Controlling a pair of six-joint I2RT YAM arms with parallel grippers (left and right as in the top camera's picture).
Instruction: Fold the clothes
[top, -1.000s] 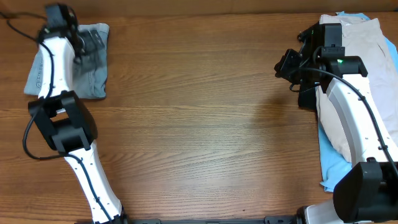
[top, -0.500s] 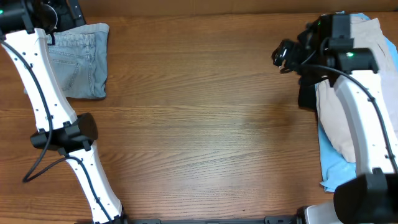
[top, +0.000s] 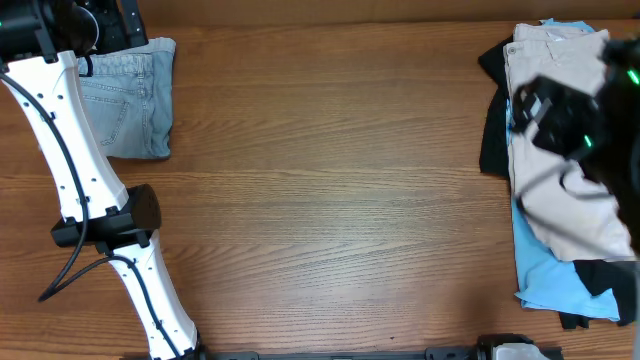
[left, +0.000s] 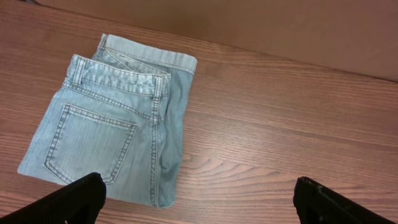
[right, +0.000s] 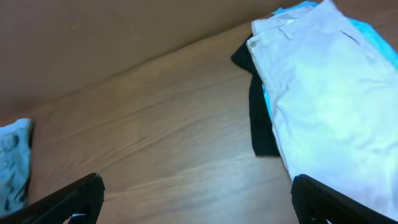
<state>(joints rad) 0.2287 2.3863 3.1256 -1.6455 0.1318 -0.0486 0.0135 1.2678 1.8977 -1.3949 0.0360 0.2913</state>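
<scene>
Right claw (right: 196, 186) swung rightward; three piled garments (top: 560, 210), one folded shorts (top: 125, 100).

The left claw (left: 199, 208) has lifted off the denim shorts (top: 135, 100) at the counter's (top: 320, 200) far-left corner. The right claw (right: 199, 202) has swung over the clothes pile (top: 560, 210).

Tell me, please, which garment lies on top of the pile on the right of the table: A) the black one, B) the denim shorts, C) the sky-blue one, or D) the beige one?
D: the beige garment lies over the sky-blue garment and the black garment, while the denim shorts sit apart at the left.
</scene>
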